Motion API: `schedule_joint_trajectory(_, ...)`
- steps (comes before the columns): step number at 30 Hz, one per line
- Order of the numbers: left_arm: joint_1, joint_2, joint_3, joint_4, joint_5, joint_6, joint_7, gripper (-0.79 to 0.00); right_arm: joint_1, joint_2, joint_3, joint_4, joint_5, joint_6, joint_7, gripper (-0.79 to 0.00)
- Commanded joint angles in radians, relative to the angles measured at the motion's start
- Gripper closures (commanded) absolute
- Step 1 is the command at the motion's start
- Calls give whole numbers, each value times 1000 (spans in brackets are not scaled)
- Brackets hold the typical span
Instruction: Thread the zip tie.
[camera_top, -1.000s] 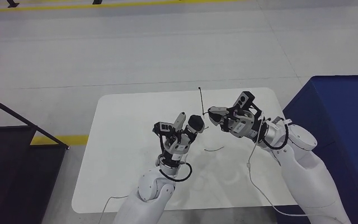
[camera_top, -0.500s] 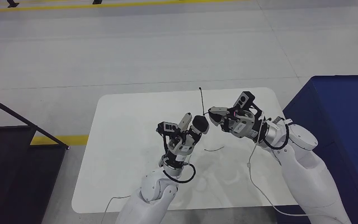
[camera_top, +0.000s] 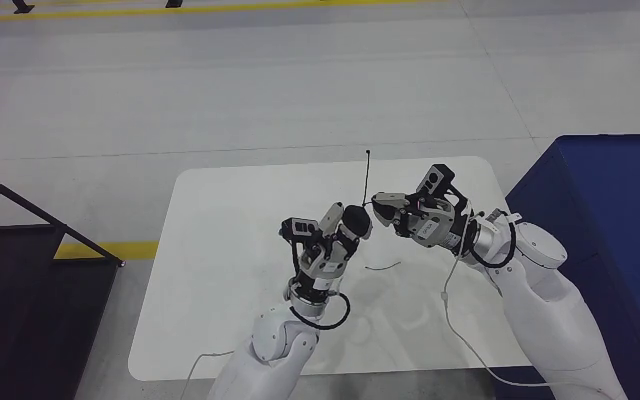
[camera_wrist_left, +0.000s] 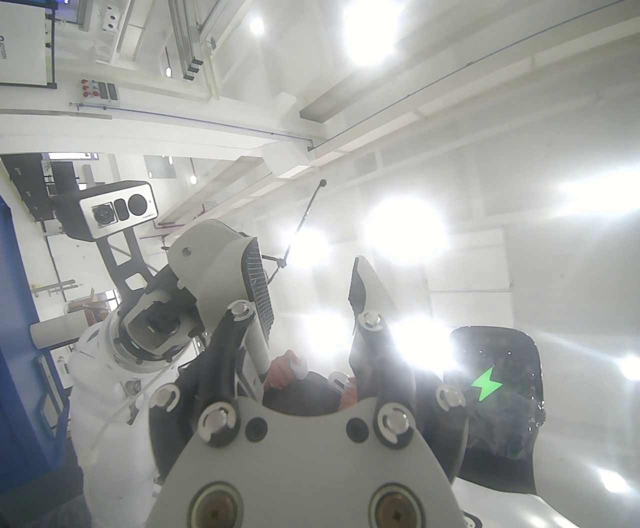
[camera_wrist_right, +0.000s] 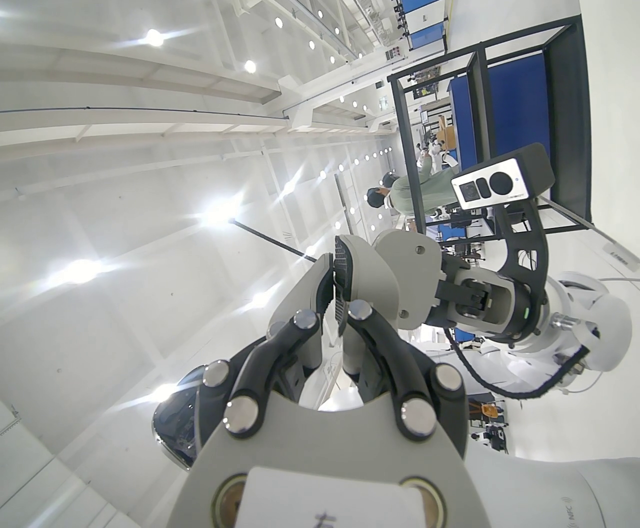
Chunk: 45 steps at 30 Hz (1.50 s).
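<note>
Closing in, the left gripper (camera_top: 352, 216), jaws apart, now sits just beside the right gripper (camera_top: 378, 207), clamped on the upright black zip tie (camera_top: 366, 176).

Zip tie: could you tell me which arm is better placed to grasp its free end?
Likely left: the left end effector is open beside the zip tie, which the right end effector grips.
</note>
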Motion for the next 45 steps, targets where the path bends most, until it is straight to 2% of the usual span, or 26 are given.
schedule_joint_trajectory(1, 0, -1, 0, 1, 4, -1, -1, -308, 0, 0, 1, 0, 0, 0, 1, 0)
schedule_joint_trajectory(28, -20, -24, 24, 38, 43, -16, 31, -86, -12, 1, 10, 7, -12, -6, 31, 0)
schedule_joint_trajectory(31, -19, -27, 26, 40, 48, -18, 34, 0, -17, 1, 13, 6, -14, -7, 34, 0)
schedule_joint_trajectory(45, -23, -36, 40, 63, 106, -15, 53, 0, -28, 3, 50, 6, 11, -25, 39, 0)
